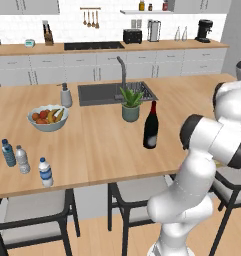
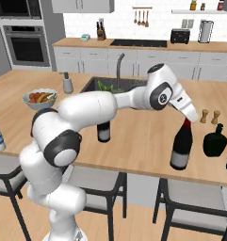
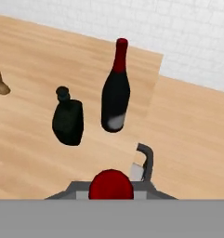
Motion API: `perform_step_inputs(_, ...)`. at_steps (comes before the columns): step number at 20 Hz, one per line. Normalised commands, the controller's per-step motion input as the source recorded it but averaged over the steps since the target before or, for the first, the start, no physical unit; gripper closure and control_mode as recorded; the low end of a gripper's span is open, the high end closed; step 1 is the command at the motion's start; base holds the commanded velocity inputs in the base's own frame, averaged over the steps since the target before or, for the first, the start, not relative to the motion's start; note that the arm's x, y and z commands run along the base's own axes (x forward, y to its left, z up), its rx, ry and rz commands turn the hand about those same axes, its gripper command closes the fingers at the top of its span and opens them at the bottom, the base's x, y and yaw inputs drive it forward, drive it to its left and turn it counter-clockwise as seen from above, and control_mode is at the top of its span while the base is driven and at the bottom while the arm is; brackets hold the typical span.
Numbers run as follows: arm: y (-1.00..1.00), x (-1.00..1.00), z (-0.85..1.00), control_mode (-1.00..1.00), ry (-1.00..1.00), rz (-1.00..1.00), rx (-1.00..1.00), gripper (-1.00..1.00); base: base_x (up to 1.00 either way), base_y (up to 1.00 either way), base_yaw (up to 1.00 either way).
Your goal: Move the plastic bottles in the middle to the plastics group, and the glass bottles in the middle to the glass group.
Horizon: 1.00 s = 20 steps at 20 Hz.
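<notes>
My gripper (image 2: 187, 119) is shut on the red foil top (image 3: 111, 185) of a tall dark wine bottle (image 2: 181, 147), which hangs upright at the counter's front right; whether its base touches the wood I cannot tell. A grey finger (image 3: 148, 160) shows on each side of the foil. A second wine bottle (image 1: 151, 128) stands mid-counter next to the plant. At the far left, a small clear bottle with blue cap and blue band (image 1: 45, 172) stands beside a blue-tinted one (image 1: 8, 152) and a greyish one (image 1: 22, 159). Just past the held bottle stand a squat dark bottle (image 3: 68, 122) and another wine bottle (image 3: 115, 93).
A fruit bowl (image 1: 48, 118), a soap dispenser (image 1: 66, 95), a potted plant (image 1: 131, 105) and the sink (image 1: 99, 93) lie across the counter's back. Two small wooden shakers (image 2: 209, 116) stand behind the squat bottle. Stools (image 2: 199, 200) line the counter's near edge.
</notes>
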Motion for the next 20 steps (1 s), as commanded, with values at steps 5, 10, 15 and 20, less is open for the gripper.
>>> perform_step_inputs(5, -0.69, 0.0, 0.0, -1.0, 0.0, -0.17, 0.0, 1.0, 0.0, 0.0, 0.0)
perform_step_inputs(10, -0.18, 0.0, 0.0, -1.0, -0.01, -0.03, 0.0, 1.0, 0.0, 0.0, 0.0)
perform_step_inputs(15, -0.12, 0.03, -0.06, -1.0, -0.04, 0.0, 0.0, 1.0, 0.0, 0.0, 0.0)
perform_step_inputs(20, -0.37, 0.09, -0.09, -1.0, -0.01, 0.02, 0.0, 1.0, 0.0, 0.0, 0.0)
